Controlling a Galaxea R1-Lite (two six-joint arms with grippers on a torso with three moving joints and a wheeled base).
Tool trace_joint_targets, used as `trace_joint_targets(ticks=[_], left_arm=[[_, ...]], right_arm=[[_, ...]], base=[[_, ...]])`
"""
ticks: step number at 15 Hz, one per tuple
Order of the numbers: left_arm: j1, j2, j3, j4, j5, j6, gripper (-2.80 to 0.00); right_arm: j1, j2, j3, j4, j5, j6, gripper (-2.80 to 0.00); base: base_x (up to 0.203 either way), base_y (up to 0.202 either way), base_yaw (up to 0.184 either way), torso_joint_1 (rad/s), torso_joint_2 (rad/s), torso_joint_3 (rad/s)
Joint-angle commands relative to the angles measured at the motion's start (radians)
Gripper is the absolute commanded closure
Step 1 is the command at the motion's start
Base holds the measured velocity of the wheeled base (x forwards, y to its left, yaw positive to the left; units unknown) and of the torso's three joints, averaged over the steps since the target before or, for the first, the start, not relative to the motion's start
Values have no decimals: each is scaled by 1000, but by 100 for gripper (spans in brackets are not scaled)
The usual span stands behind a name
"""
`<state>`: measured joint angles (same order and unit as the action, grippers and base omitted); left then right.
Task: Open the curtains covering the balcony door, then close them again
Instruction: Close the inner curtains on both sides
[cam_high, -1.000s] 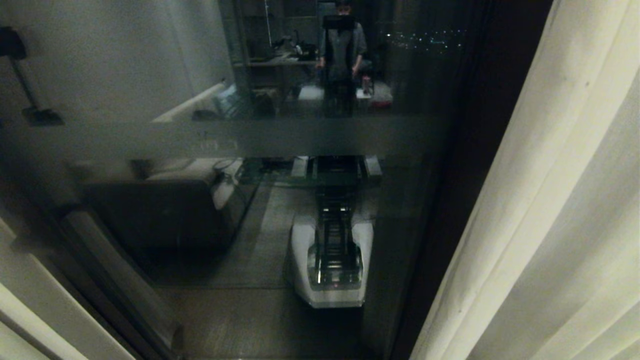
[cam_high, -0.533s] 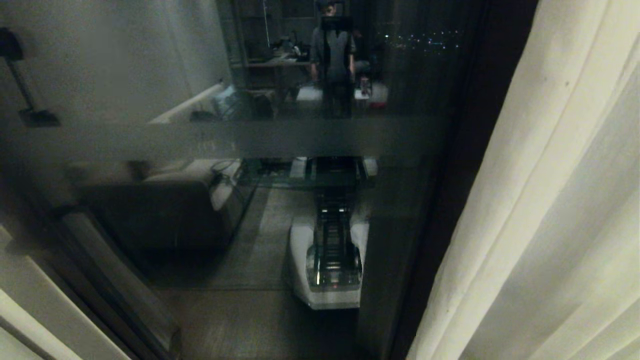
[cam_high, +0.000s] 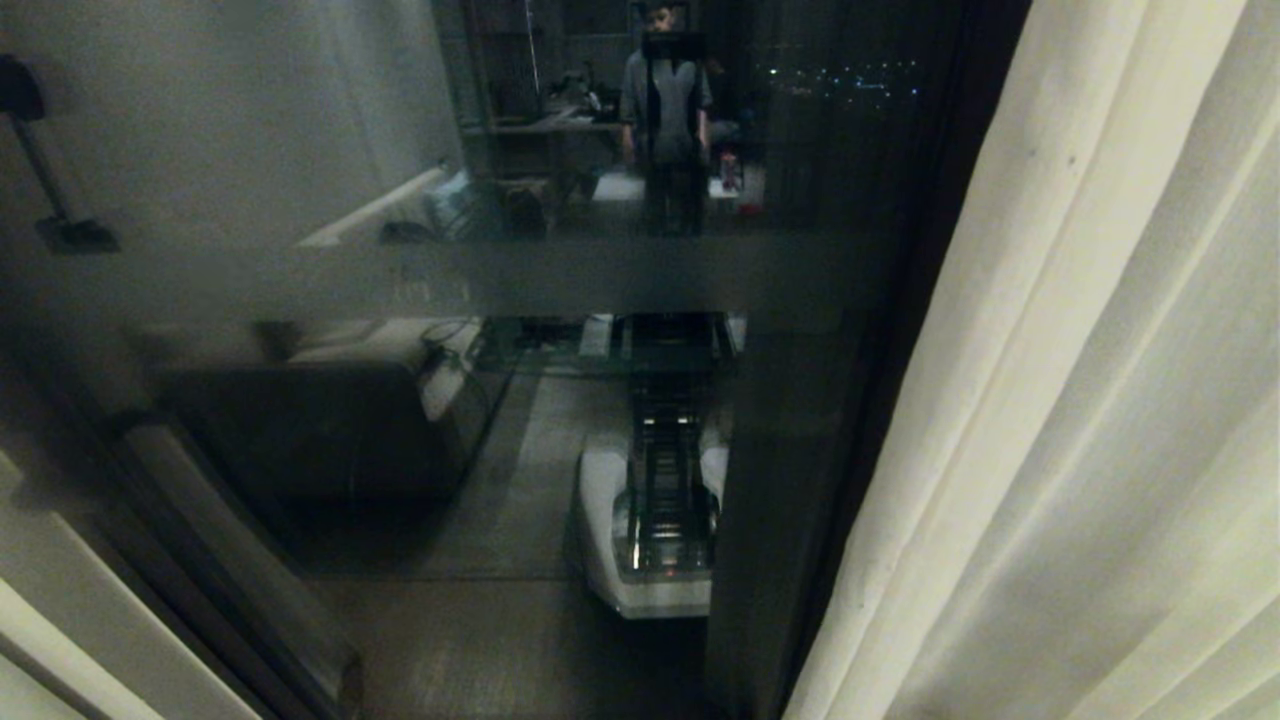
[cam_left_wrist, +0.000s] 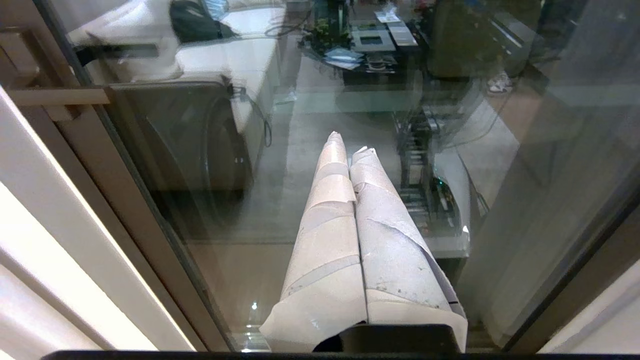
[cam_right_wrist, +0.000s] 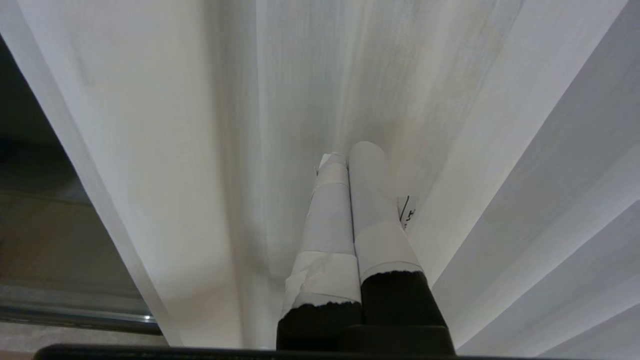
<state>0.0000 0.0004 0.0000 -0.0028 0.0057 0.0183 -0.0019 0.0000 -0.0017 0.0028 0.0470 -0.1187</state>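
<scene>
Right gripper, fingers pressed together and empty, points into the pleated cream fabric curtains. Left gripper, likewise closed on nothing, faces the dark-framed glass balcony door, uncovered here.

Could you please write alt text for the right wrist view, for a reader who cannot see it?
The right gripper, its tape-wrapped fingers shut together and holding nothing, points at a cream pleated curtain that fills most of the view. To one side of the curtain's straight hemmed edge, a dark strip of the balcony door shows.
</scene>
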Motion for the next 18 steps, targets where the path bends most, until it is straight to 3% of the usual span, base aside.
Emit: trace_joint_targets(ticks=[1,8,18], left_arm=[[0,0,0,0,0,-1,0],[0,0,0,0,2,-1,0],[0,0,0,0,3,-3,0]], right_arm=[[-1,0,0,2,1,-1,0],[-1,1,0,2,1,1,0],[-1,2,0,2,1,-4,0]], base=[[0,0,0,0,0,0],[-72,0,-1,-2,1,3],[0,0,0,0,0,0]])
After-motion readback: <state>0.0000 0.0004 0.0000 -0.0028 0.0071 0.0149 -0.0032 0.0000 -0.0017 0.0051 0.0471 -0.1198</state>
